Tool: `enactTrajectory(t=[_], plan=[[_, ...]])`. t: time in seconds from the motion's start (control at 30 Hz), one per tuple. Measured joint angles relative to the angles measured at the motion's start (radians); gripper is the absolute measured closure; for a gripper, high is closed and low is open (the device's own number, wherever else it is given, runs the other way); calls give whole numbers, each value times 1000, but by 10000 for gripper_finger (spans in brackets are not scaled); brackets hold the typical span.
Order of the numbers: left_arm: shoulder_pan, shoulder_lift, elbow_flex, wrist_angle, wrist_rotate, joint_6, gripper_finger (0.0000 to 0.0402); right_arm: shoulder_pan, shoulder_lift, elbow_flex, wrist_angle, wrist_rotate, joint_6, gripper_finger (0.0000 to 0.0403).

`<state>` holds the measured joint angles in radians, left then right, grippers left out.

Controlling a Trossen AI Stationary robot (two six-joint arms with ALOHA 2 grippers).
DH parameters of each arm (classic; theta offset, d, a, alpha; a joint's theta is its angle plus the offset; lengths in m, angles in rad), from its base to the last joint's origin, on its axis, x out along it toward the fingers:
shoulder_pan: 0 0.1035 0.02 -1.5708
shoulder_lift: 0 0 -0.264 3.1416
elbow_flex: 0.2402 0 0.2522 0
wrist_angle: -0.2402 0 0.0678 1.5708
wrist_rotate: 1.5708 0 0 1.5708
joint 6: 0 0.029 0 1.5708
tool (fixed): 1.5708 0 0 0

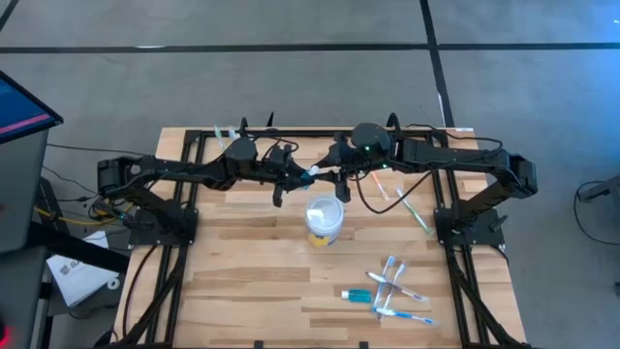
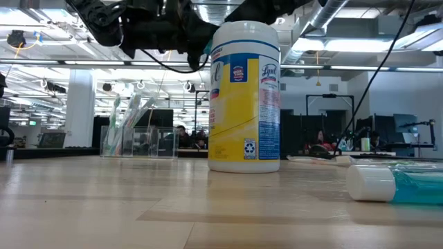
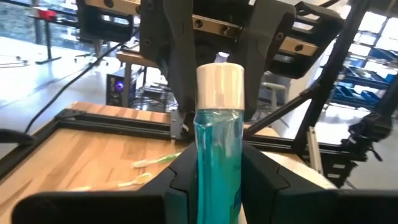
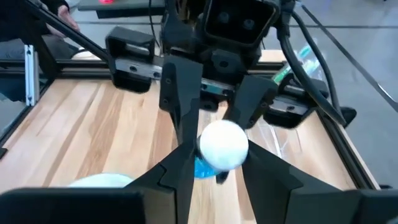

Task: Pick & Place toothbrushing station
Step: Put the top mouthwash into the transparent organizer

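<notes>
My two grippers meet tip to tip over the far middle of the table. A teal tube (image 1: 312, 174) with a white cap (image 3: 220, 84) hangs between them, and my left gripper (image 3: 219, 171) is shut on it. My right gripper (image 4: 221, 163) is open, its fingers close on either side of the cap (image 4: 222, 144). The toothbrushing station (image 2: 135, 135), a see-through stand with upright cups, rests on its base near the table's far left (image 1: 225, 136); no gripper touches it. My left gripper pinches the tube's teal body (image 3: 204, 163), below the cap, between its two fingers. The fingers lie level and across the tube, which stands roughly upright with its cap end up. The tube is lifted clear of the table. Whether my right gripper touches the cap, I cannot tell.
A round white-topped, yellow-banded wipes tub (image 1: 325, 221) stands just in front of the grippers. Several toothbrushes and another teal tube (image 1: 356, 294) lie at the near right. One green and one orange toothbrush lie between the right gripper and the right arm's base. The near left of the table is bare wood.
</notes>
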<state>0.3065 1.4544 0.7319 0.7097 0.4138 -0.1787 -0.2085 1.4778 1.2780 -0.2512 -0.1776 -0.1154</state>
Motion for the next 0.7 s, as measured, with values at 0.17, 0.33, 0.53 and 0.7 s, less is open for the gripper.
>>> enactTrajectory(t=[0.17, 0.33, 0.53, 0.7], plan=[[5, -59, -58, 0, -31, 0, 328, -11, -1, -2, -20, 8, 0, 285], [-3, -189, -149, 1, -148, 22, 329, -25, -1, -2, -17, 5, 1, 285], [-50, -327, -281, -3, -407, 65, 329, -24, -1, -2, 0, -1, 2, 285], [-92, -378, -364, 14, -624, 67, 328, -24, -1, -2, 4, -2, 1, 285]])
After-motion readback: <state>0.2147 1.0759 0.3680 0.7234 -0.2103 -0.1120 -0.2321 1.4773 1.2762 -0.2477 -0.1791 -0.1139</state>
